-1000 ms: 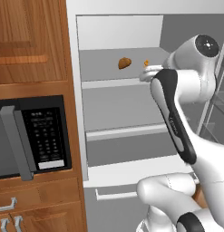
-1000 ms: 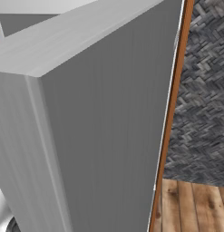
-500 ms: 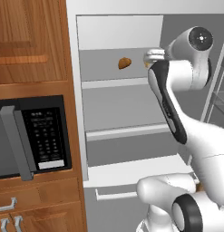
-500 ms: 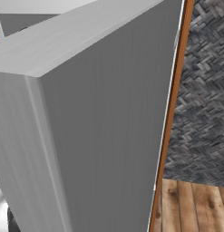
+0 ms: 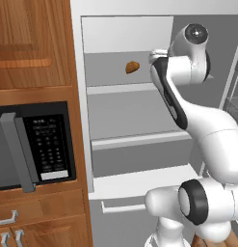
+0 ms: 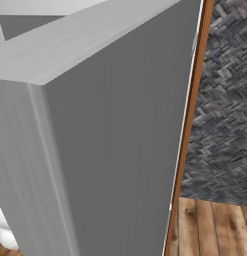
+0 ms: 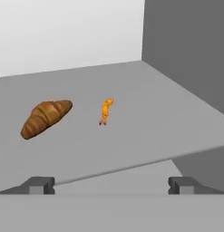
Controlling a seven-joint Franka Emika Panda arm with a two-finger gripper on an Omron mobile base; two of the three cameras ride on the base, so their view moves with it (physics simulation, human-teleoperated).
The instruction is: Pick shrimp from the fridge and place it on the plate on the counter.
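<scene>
Reaching into the open fridge [image 5: 139, 120], the white arm [image 5: 188, 96] is bent at the height of the top shelf [image 7: 131, 136], and its claw [image 7: 111, 186] stands before the front edge of this shelf. The claw is fully open: the two dark finger tips [image 7: 38, 185] are wide apart at the bottom of the hand view, and nothing is between them. The shrimp [image 7: 105, 111] lies on the top shelf, about in the middle between the front edge and the back edge, a small bright orange curved piece. It is apart from the claw and nothing touches it. Near it, toward the left edge of the shelf in the hand view, lies a brown croissant [image 7: 45, 118], bigger than the shrimp and not touching it. In the left base view the croissant [image 5: 132, 67] is seen on the same shelf, and the arm covers the place beside it. Below this shelf the fridge has more grey shelves and a drawer [image 5: 139, 193] with a pale handle. To the left of the fridge a black microwave [image 5: 33, 144] sits in a wooden cabinet [image 5: 29, 43]. In the right base view the grey fridge door [image 6: 105, 140] stands close to the camera, with a dark woven wall [image 6: 225, 100] and a wooden floor [image 6: 215, 230] behind it.
</scene>
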